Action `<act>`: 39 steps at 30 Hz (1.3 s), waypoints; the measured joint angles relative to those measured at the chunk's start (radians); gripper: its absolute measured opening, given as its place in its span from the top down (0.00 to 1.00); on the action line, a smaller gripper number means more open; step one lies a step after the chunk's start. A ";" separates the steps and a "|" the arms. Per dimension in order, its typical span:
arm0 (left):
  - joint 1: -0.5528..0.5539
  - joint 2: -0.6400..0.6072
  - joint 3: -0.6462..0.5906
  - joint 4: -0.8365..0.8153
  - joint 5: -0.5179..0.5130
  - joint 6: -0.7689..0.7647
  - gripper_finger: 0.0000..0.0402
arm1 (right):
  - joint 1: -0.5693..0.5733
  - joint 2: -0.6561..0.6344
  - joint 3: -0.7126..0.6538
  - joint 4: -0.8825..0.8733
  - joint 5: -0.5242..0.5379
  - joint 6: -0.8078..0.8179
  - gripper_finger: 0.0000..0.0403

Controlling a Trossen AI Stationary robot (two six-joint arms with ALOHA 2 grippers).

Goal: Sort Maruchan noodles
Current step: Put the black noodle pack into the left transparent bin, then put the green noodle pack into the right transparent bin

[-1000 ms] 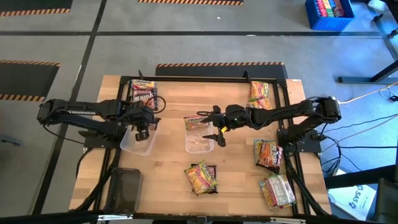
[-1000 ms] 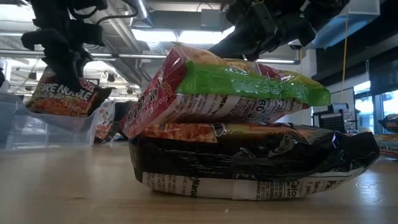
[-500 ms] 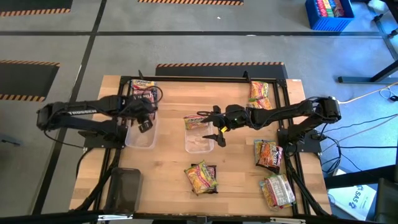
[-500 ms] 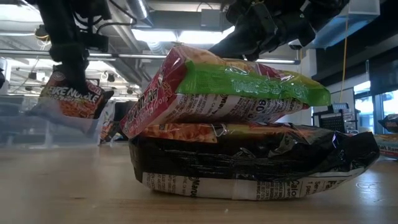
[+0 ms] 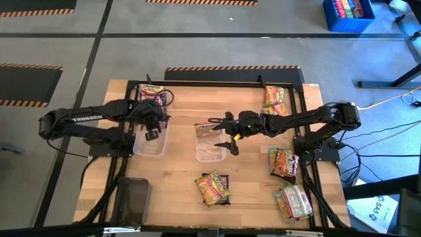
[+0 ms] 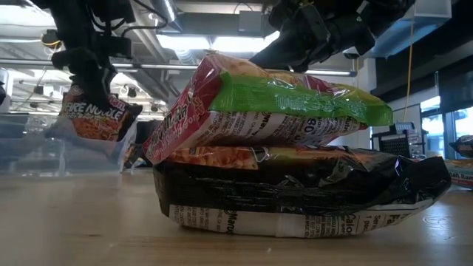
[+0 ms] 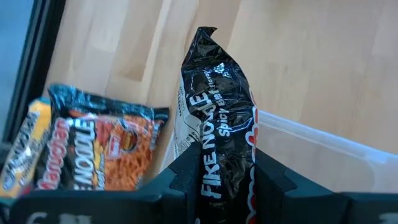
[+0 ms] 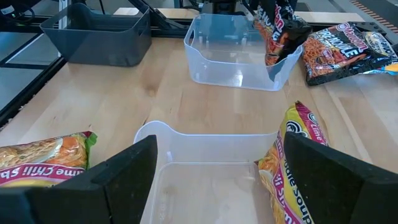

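Observation:
My left gripper (image 5: 152, 126) is shut on a black Maruchan noodle packet (image 7: 214, 93) above the far end of the left clear tray (image 5: 148, 146). Two more packets, one dark and one yellow, lie flat on the table beyond that tray. My right gripper (image 5: 225, 135) hovers open over the middle clear tray (image 5: 212, 153) and touches nothing. A yellow packet (image 8: 292, 155) leans against this tray's far wall. A stack of packets (image 6: 273, 148) lies near the front edge. My left gripper pinches the black packet's upper part (image 7: 217, 149) between its two fingers, slanting down from above. The packet hangs on edge below the fingers (image 6: 92, 118), off the table. Its lower end dips behind the left tray's wall (image 8: 273, 46); whether it touches the tray, I cannot tell.
More packets lie along the table's right side (image 5: 275, 99), (image 5: 284, 163), (image 5: 293, 201). A dark grey bin (image 5: 131, 201) stands at the near left corner. A black frame (image 5: 217, 83) runs along the table's far edge.
My left gripper has swung toward the table's far edge with the black packet, which stays hanging below the fingers and now sits over the left tray's far end.

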 joint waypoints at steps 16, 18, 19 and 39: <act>0.084 0.000 -0.007 0.014 -0.012 0.063 0.75 | 0.000 0.002 0.000 -0.002 0.000 0.000 0.18; 0.095 0.000 -0.007 0.014 -0.027 0.063 0.72 | 0.000 0.002 0.000 -0.002 0.000 0.000 0.18; 0.100 0.000 -0.007 0.015 -0.034 0.063 0.70 | 0.000 0.002 0.000 -0.002 0.000 0.000 0.18; 0.116 0.000 0.027 0.012 -0.023 -0.026 0.57 | 0.000 0.002 0.000 -0.002 0.000 0.004 0.18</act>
